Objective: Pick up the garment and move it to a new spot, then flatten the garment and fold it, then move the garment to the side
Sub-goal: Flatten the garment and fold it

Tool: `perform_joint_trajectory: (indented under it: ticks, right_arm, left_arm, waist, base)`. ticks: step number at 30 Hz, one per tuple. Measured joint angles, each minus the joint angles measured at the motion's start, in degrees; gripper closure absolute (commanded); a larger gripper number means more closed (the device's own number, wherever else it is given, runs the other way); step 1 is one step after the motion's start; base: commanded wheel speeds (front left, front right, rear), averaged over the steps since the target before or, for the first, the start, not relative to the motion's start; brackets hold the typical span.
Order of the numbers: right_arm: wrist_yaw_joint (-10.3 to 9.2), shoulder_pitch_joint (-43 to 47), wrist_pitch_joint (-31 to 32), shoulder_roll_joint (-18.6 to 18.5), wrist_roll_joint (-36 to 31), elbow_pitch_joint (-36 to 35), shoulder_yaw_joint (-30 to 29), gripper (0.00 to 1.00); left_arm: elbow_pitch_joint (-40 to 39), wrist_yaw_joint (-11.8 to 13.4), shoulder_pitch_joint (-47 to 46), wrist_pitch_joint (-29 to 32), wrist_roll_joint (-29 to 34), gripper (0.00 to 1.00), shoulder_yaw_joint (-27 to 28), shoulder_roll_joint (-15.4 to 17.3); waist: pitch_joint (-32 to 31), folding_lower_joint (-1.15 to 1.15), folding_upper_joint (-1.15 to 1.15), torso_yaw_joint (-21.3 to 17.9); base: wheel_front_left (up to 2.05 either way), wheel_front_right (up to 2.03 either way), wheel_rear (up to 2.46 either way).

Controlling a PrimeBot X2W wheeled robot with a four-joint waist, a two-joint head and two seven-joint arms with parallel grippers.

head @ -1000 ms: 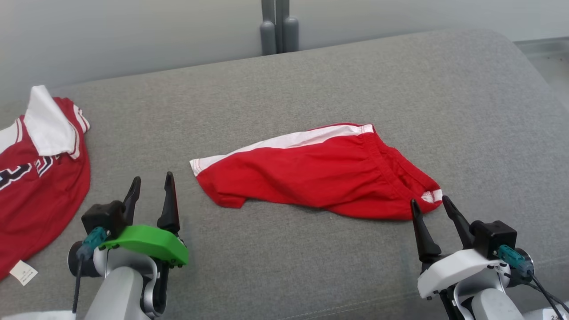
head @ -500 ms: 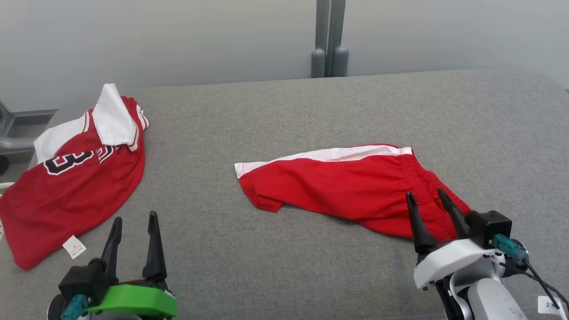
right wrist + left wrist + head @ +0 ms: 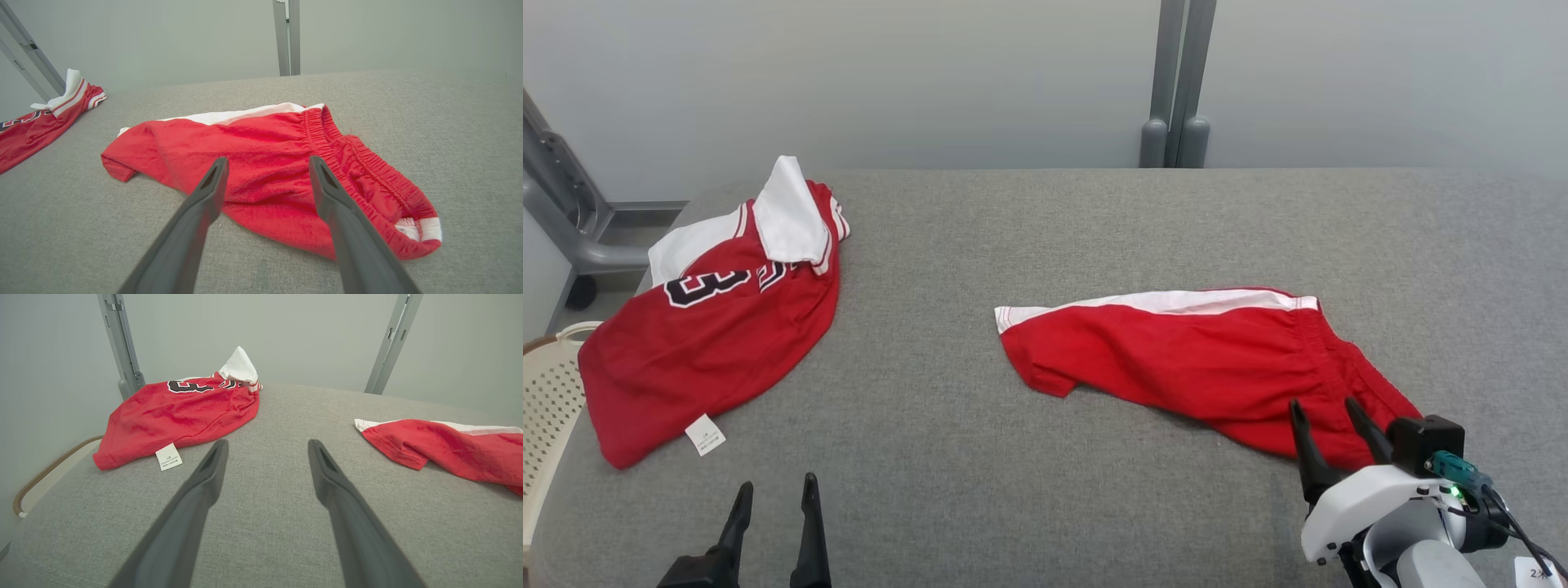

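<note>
We find the red shorts (image 3: 1176, 359) lying on the grey worktop (image 3: 1013, 506) ahead of the right claw (image 3: 1323, 404), whose tips hang over the waistband end. Their long axis runs crosswise to that claw, the leg hem away to its left. Both claws stand spread and empty. The left claw (image 3: 777, 482) is well apart from the shorts. We judge the right arm nearer for the pick.

Left claw (image 3: 777, 482) mostly below bottom edge.

The jaws are long, dark and tapered, the right wrist housing (image 3: 1365, 500) white with a teal connector (image 3: 1450, 466).
</note>
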Motion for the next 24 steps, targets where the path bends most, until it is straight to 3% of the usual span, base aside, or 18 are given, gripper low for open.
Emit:
perform_joint_trajectory:
  ticks: [24]
  right_arm:
    - [0.00,-0.04,0.91,0.00,0.87,0.56,-0.45,0.00]
  left_arm:
    - [5.15,-1.13,-2.01,1.60,-4.87,0.00,-0.69,-0.51]
  waist:
    - [0.58,0.00,0.00,0.05]
  base:
    - [0.00,0.00,0.00]
